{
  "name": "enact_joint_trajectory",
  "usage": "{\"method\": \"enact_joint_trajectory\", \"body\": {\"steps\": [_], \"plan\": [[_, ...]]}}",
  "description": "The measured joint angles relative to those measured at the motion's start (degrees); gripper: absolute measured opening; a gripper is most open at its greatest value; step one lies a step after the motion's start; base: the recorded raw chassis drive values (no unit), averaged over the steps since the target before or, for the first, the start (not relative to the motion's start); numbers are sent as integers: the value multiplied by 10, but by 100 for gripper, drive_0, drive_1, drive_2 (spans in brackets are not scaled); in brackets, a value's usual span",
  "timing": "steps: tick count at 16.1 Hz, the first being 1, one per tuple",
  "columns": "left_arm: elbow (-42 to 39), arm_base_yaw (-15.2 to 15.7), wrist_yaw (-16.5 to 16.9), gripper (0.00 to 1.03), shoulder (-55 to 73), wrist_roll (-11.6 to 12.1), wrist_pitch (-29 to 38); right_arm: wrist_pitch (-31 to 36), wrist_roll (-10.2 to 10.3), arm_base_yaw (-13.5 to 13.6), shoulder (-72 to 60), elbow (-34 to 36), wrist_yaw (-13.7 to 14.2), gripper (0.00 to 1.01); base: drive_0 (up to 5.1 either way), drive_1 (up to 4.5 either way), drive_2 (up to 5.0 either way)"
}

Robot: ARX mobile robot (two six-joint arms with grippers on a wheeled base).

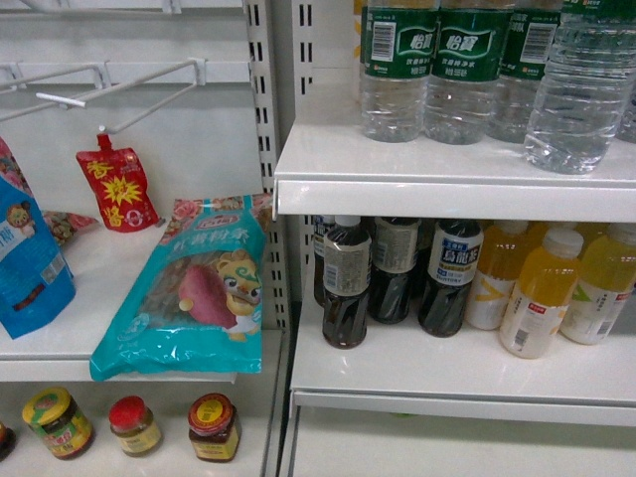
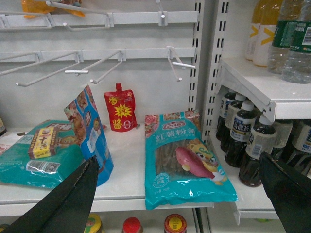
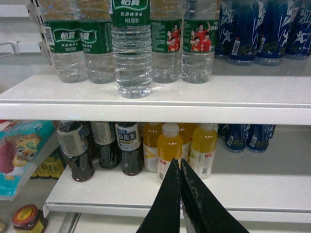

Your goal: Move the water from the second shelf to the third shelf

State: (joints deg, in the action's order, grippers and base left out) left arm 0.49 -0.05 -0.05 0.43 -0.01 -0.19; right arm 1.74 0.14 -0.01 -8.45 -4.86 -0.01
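Several water bottles with green labels stand on the upper white shelf [image 1: 397, 169]. One clear ribbed water bottle [image 1: 581, 89] stands out in front of the row, near the shelf edge; in the right wrist view this water bottle [image 3: 131, 53] is left of centre. My right gripper [image 3: 180, 161] is shut with nothing in it, low in front of the lower shelf [image 3: 272, 189] and below the water. My left gripper [image 2: 178, 157] is wide open and empty, facing the left shelving bay, where water [image 2: 296, 43] shows at the far upper right. Neither gripper appears in the head view.
Dark drink bottles [image 1: 346, 288] and yellow drink bottles [image 1: 542, 293] fill the lower shelf. Blue bottles [image 3: 257, 29] stand right of the water. The left bay holds a teal noodle packet [image 1: 189, 288], a red pouch [image 1: 117, 187], a blue bag [image 1: 25, 258], wire hooks [image 1: 109, 84] and jars [image 1: 213, 427] below.
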Motion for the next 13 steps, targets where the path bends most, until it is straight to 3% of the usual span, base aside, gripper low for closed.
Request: {"method": "enact_joint_trajectory", "body": {"steps": [1, 11, 12, 13], "plan": [[0, 0, 0, 98, 0, 0, 0, -27, 0, 0, 48, 13, 0, 2, 0, 0, 0], [0, 0, 0, 98, 0, 0, 0, -20, 0, 0, 82, 41, 0, 2, 0, 0, 0], [0, 0, 0, 98, 0, 0, 0, -19, 0, 0, 82, 41, 0, 8, 0, 0, 0], [0, 0, 0, 98, 0, 0, 0, -20, 0, 0, 82, 41, 0, 21, 0, 0, 0]]}}
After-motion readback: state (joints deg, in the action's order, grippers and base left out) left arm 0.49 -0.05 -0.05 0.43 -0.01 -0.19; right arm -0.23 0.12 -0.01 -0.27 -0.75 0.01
